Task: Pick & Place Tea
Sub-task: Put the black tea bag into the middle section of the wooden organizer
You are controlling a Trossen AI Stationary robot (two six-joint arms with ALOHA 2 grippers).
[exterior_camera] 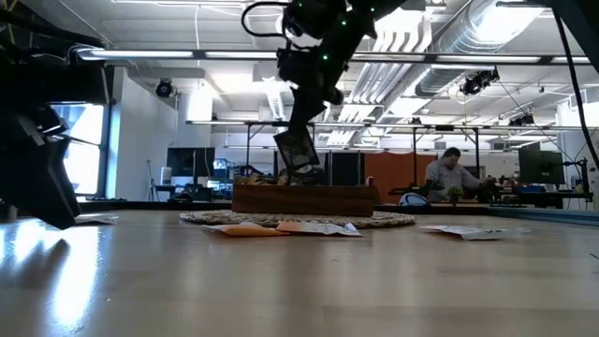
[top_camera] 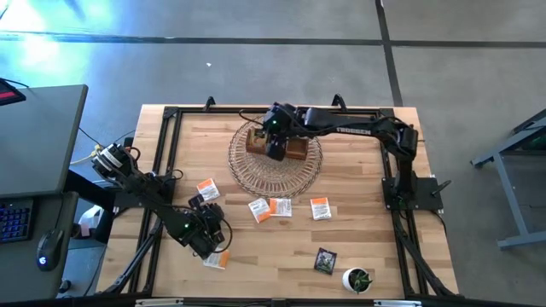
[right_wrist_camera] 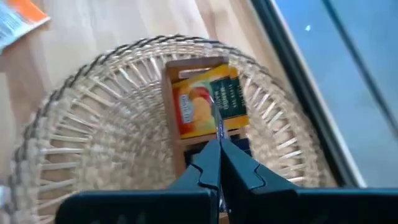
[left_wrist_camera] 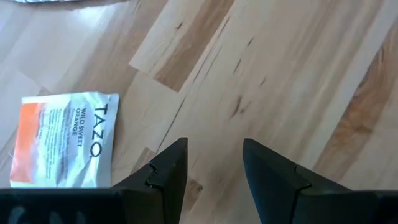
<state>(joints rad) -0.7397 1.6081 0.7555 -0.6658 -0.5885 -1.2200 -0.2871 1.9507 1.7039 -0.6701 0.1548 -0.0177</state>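
Directly below the right gripper (top_camera: 275, 147) sit the round wicker mat (top_camera: 243, 170) and, on it, the brown wooden tray (top_camera: 296, 151). Its fingers are pinched tight on a dark tea sachet (exterior_camera: 297, 150), which hangs edge-down just above the tray. In the compartment under the fingertips a yellow-red sachet (right_wrist_camera: 196, 107) already lies flat, and a dark packet seems to fill the next one, so I judge the sorting begun but far from done.

Well apart from that gripper, loose on the table (top_camera: 367, 239), remain an orange-and-white cluster (top_camera: 270, 207), another (top_camera: 320, 208), a black sachet (top_camera: 324, 260) beside the potted plant (top_camera: 357, 279), and one more (top_camera: 206, 189).

The left gripper (top_camera: 209, 239) hovers low with fingers spread and empty; just beside it lies a white-and-orange sachet (left_wrist_camera: 62, 140) printed "TAZO WILD SWEET ORANGE". The yellow-red sachet's print is too small to read.
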